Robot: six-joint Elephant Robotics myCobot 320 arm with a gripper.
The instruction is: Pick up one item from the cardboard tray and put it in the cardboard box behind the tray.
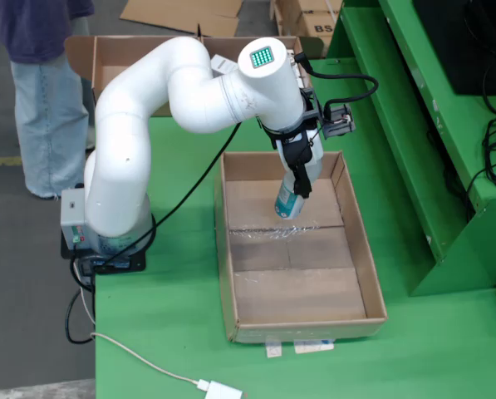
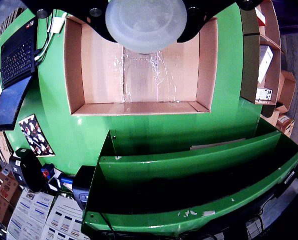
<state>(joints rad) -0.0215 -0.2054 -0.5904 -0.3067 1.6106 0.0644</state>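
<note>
In the still view my gripper (image 1: pixel 296 184) is shut on a small cylindrical container (image 1: pixel 287 203) with a teal and white label. It holds the container tilted over the far half of the open cardboard tray (image 1: pixel 360 249). I cannot tell whether the container touches the tray floor. In the gripper view the container's round white end (image 2: pixel 146 22) fills the top middle, with black fingers (image 2: pixel 208 20) at its sides. The tray floor (image 2: pixel 139 75) shows no other item. The cardboard box (image 1: pixel 106 62) stands behind the tray, partly hidden by the arm.
The arm's base (image 1: pixel 106 241) sits at the green table's left edge. A person (image 1: pixel 44 100) stands at far left. A green shelf frame (image 1: pixel 414 166) runs along the right. A cable and white adapter (image 1: pixel 218 389) lie at the front. A keyboard (image 2: pixel 16 50) shows in the gripper view.
</note>
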